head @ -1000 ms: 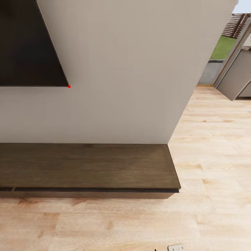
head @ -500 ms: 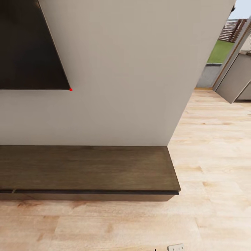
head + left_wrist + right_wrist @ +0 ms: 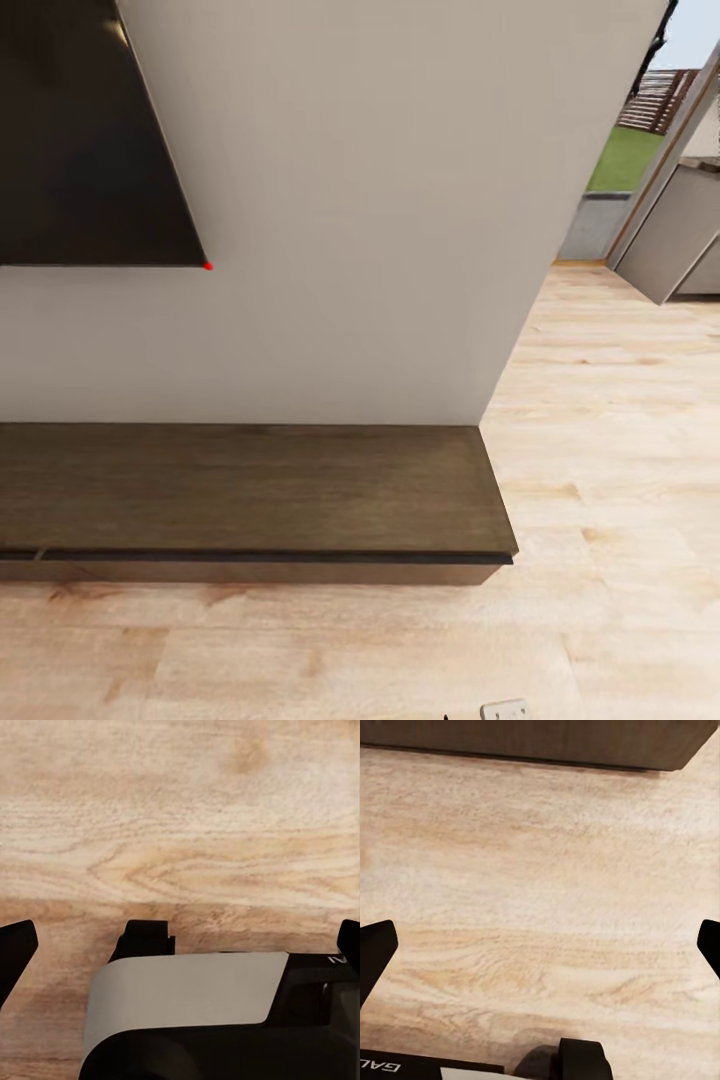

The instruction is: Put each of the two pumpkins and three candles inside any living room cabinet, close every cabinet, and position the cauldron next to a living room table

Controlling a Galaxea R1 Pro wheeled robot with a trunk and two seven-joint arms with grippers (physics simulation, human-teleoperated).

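The cabinet [image 3: 250, 490], a long, low dark-brown unit, runs along the white wall, and its right end stops where the wall ends. Its top is bare and its front looks flush, with a thin dark gap under the top. The cabinet's lower front edge [image 3: 547, 739] also lies beyond my right gripper [image 3: 540, 945], which hangs open over the light wood floor. My left gripper [image 3: 180, 945] is open as well, above the floor and a grey-and-black part of my own body [image 3: 187, 1005]. The pumpkins, candles and cauldron are out of view.
A dark TV screen [image 3: 80, 150] hangs on the wall above the cabinet's left part. To the right, open floor [image 3: 620, 450] leads past the wall's corner towards grey units [image 3: 670, 240] and a doorway onto grass.
The whole head picture has shifted slightly down, so the camera has moved. The cabinet and the TV stay where they were.
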